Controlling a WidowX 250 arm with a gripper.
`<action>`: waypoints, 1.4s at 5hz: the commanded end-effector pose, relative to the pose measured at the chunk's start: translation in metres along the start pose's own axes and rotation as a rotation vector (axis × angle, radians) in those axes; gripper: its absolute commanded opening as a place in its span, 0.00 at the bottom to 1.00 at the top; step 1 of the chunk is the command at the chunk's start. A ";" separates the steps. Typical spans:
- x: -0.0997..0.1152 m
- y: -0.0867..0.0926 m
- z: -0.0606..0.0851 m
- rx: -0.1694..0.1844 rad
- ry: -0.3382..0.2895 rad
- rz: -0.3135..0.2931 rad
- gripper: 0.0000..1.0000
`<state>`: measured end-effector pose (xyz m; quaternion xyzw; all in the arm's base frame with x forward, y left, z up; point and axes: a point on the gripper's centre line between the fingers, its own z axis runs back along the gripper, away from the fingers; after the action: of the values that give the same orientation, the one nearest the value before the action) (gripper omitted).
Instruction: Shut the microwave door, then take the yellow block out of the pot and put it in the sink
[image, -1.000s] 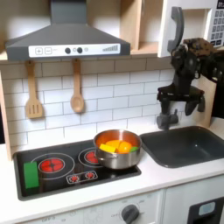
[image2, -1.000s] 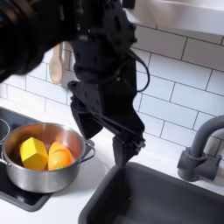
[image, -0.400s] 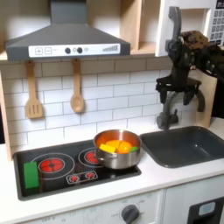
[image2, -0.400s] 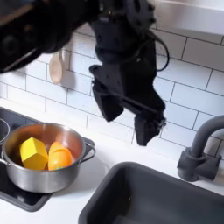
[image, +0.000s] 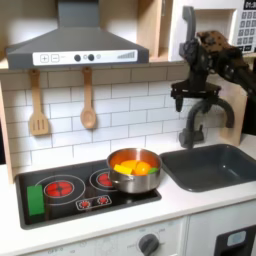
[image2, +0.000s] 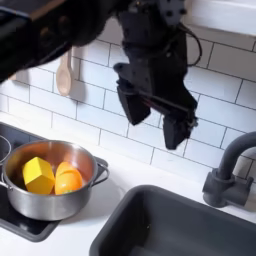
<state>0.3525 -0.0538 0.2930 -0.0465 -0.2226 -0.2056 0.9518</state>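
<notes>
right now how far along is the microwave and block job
Done: I can't tell; the microwave door's grey handle shows beside the arm, but not whether it is shut. In hand: nothing, the open pincer hangs empty above the counter. Left: the yellow block sits in the pot beside an orange piece; the sink holds no block.

Toy kitchen, probably: stove (image: 75, 190), sink (image: 214, 166), tiled wall (image: 120, 110)
</notes>
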 end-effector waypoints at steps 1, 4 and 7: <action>0.014 0.017 -0.002 0.012 -0.009 0.018 1.00; 0.024 0.038 -0.004 0.027 -0.011 0.052 1.00; 0.025 0.045 -0.006 0.032 -0.001 0.082 1.00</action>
<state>0.3941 -0.0236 0.2980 -0.0412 -0.2224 -0.1638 0.9602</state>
